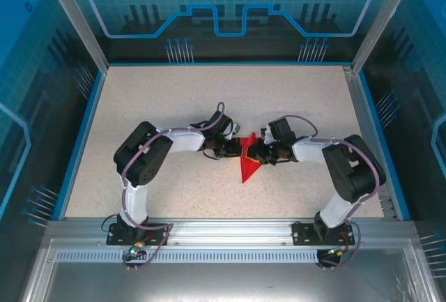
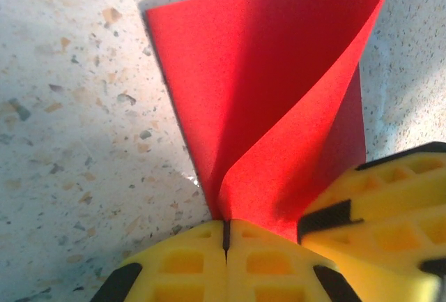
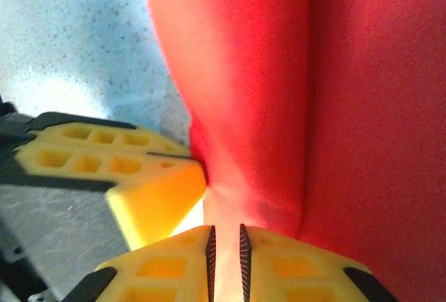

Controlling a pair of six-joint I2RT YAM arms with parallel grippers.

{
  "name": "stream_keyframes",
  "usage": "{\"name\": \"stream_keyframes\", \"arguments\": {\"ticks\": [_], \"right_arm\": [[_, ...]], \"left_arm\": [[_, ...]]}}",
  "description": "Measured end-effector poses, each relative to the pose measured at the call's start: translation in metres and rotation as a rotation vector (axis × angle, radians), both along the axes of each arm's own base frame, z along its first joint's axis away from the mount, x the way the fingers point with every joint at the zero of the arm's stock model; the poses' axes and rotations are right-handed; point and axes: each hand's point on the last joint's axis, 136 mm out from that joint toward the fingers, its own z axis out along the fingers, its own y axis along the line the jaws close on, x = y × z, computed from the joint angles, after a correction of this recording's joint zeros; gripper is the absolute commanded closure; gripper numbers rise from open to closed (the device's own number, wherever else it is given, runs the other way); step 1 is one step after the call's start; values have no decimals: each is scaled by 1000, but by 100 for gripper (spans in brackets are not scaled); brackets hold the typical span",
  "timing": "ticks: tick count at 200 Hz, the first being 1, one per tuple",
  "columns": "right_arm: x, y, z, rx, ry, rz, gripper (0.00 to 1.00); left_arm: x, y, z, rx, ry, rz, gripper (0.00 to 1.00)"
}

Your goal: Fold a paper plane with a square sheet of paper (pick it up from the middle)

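**Top external.** The square sheet of paper (image 1: 247, 166) is at the middle of the speckled beige worktop (image 1: 174, 100), between the two arms' tips. It is bright red. From above it reads as a narrow triangle, with its long axis running far to near and its sharp tip toward the arm bases. The left gripper (image 1: 235, 151) meets its wider far part from the left, and the right gripper (image 1: 255, 154) meets it from the right.

**Left wrist.** The left gripper's (image 2: 225, 232) yellow fingers (image 2: 181, 263) are pressed together with only a hairline seam between them. The red sheet comes out of that seam, so this gripper is clamped on the paper. The sheet rises away as a smooth, matte, curled flap with one soft fold, its free edge above the stone-flecked worktop. A yellow finger of the right gripper lies against the paper at the lower right.

**Right wrist.** The right gripper's (image 3: 226, 243) dark ribbed pads stand a narrow slit apart. A bunched fold of the red paper runs down into the slit. I cannot tell whether the pads press on it. The left gripper's honeycombed yellow finger sits just beside the fold, on the left.
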Motion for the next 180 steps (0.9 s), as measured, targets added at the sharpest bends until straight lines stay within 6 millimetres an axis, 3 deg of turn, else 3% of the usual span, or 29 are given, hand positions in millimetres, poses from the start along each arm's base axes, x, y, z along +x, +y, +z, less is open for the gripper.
{"name": "stream_keyframes", "arguments": {"ticks": [79, 180], "right_arm": [[-49, 14, -2, -14, 22, 72, 86], [-48, 22, -11, -1, 36, 58, 87]], "left_arm": [[0, -1, -1, 5, 0, -10, 100], [1, -1, -2, 5, 1, -11, 100]]}}
